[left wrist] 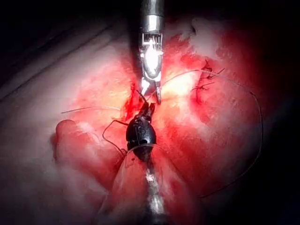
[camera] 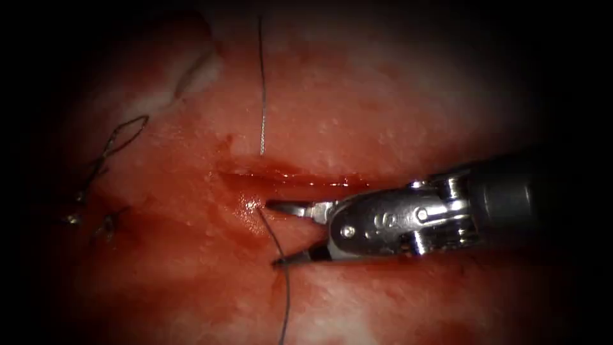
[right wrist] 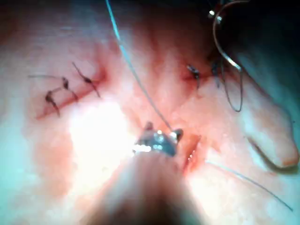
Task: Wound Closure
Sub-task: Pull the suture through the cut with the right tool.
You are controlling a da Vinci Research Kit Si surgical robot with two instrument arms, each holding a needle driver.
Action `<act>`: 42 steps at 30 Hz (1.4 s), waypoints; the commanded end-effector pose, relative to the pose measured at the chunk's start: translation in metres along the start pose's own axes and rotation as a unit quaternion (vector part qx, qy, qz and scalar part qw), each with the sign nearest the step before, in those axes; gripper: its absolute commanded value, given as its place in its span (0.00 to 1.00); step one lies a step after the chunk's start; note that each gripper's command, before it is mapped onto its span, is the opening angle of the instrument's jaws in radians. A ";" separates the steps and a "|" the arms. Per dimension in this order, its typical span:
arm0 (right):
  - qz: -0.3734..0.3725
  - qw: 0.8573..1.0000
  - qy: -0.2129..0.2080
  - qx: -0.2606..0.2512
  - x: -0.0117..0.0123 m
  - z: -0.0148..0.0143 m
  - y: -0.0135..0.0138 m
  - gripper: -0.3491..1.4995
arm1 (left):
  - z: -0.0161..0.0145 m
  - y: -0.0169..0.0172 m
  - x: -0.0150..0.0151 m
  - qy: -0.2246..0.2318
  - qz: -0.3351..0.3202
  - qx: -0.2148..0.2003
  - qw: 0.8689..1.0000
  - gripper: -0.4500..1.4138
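The right tool (camera: 273, 233) has its jaws spread wide, one tip just beside the left end of the cut (camera: 300, 181) and the other nearer the viewer. They grip nothing. A dark thread (camera: 285, 300) leaves the wet tissue (camera: 396, 108) at the upper tip, crosses the gap between the two tips, passes the lower tip and runs on toward the near edge. A second strand (camera: 262, 96) comes down from the far side and ends just short of the cut's far lip. Red fluid (camera: 249, 211) pools around the left end of the cut.

Left of the cut, well apart from the tool, sit finished stitches (camera: 108, 148) with short dark ends.

In the left wrist view the right tool's silver tip (left wrist: 151, 93) meets the left tool (left wrist: 146, 111), a dark wristed head, over the wound; what the left tool holds, if anything, cannot be told. A long loop of thread (left wrist: 258, 126) sweeps out over the tissue beside them.

In the right wrist view a pale curved arc, apparently the needle (right wrist: 216, 40), lies far from the right tool's tips (right wrist: 157, 138), beside a knotted stitch (right wrist: 194, 72). Whether the left tool holds it, and whether its point sits in the tissue, cannot be told.
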 end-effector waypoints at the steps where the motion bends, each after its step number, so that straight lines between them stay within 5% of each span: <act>1: -0.004 1.000 0.003 0.007 -0.0005 0.0014 -0.0003 0.25 | 0.0007 -0.0002 -0.0004 0.001 -0.001 0.000 1.000 0.00; 3: -0.007 1.000 0.006 0.004 -0.0011 0.0019 -0.0005 0.00 | 0.0007 -0.0002 -0.0004 0.001 -0.001 0.000 1.000 0.00; 10: -0.011 1.000 0.012 0.016 -0.0012 0.0001 -0.0019 0.00 | 0.0007 -0.0002 -0.0004 0.001 -0.001 0.000 1.000 0.00; 25: -0.024 0.997 0.016 0.065 0.0036 -0.0013 -0.0070 0.00 | 0.0007 -0.0002 -0.0005 -0.001 0.000 -0.001 1.000 0.00; 37: -0.010 0.998 0.017 0.067 0.0034 -0.0021 -0.0065 0.00 | 0.0008 -0.0002 -0.0005 -0.001 -0.003 -0.001 1.000 0.00; 38: -0.010 0.998 0.015 0.067 0.0034 -0.0020 -0.0063 0.05 | 0.0009 -0.0002 -0.0005 -0.001 -0.003 0.000 1.000 0.00; 40: -0.009 0.998 0.018 0.065 0.0034 -0.0020 -0.0061 0.45 | 0.0011 -0.0002 -0.0005 -0.001 -0.003 0.000 1.000 0.00; 41: -0.008 0.999 0.017 0.047 0.0033 -0.0021 -0.0059 0.75 | 0.0012 -0.0003 -0.0005 -0.003 -0.006 0.000 1.000 0.00; 42: -0.007 0.999 0.016 0.039 0.0033 -0.0022 -0.0058 0.82 | 0.0012 -0.0004 -0.0005 -0.003 -0.006 0.000 1.000 0.00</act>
